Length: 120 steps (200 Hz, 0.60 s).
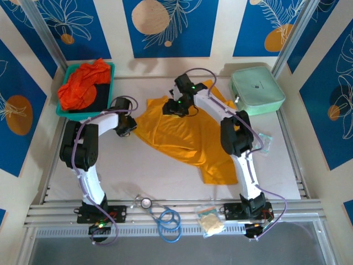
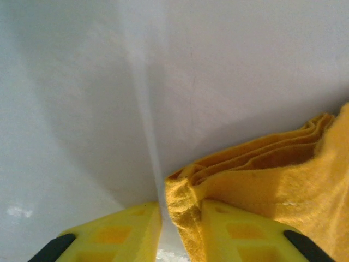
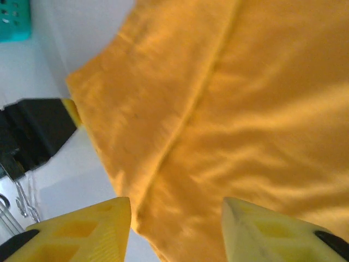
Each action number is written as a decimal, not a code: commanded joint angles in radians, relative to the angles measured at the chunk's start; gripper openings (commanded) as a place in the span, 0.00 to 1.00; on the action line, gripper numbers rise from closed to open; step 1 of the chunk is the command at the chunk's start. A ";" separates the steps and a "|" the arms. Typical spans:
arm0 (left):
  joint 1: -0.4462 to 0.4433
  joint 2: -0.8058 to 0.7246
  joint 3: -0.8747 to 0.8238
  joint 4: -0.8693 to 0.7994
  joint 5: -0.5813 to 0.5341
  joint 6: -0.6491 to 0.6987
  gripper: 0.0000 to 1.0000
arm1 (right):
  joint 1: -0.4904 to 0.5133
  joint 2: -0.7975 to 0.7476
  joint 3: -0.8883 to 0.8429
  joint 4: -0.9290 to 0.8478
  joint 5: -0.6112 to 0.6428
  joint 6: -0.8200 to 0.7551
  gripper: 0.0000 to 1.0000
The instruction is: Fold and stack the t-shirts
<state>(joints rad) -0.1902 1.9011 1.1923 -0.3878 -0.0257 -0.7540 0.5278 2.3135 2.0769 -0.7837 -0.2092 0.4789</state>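
Top external: the mustard t-shirt (image 1: 182, 138) is lying spread and rumpled across the middle of the table (image 1: 138, 176), its far-right corner reaching toward the mint-green case (image 1: 256, 91). Bare tabletop is showing left of the shirt and along its near side. A stethoscope (image 1: 165, 218) and a plastic packet (image 1: 209, 221) are lying at the near rail, well apart from the cloth.

I am seeing the left gripper (image 1: 128, 124) sitting at the shirt's left edge. Left wrist: the hem is standing between the yellow fingers (image 2: 234, 234) with the jaws drawn narrow. The picture is soft this close, but the gripper is not yet pinching the hem, with bunched folds running off to the right.

The right gripper (image 1: 175, 108) is hovering over the shirt's far-left part. Right wrist: its fingers are spread wide above the cloth beside a seam, holding nothing.

Containers: the teal tray (image 1: 112, 72) in the far-left corner is holding the red-orange t-shirts (image 1: 83, 85) in a crumpled heap. The case is lying flat at far right.
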 commanded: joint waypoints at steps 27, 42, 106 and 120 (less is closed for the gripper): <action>0.009 -0.025 -0.012 -0.027 0.009 0.028 0.39 | 0.081 0.328 0.406 -0.206 0.011 0.007 0.49; 0.008 -0.033 -0.009 -0.035 0.009 0.036 0.40 | 0.090 0.399 0.506 -0.249 0.031 0.019 0.49; 0.008 -0.071 -0.019 -0.049 0.007 0.048 0.40 | 0.079 0.430 0.522 -0.242 0.060 0.068 0.19; 0.009 -0.085 -0.022 -0.057 0.005 0.051 0.40 | 0.075 0.421 0.514 -0.240 0.052 0.074 0.20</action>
<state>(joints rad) -0.1902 1.8679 1.1873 -0.4030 -0.0074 -0.7238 0.6167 2.7220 2.5916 -0.9871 -0.1574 0.5304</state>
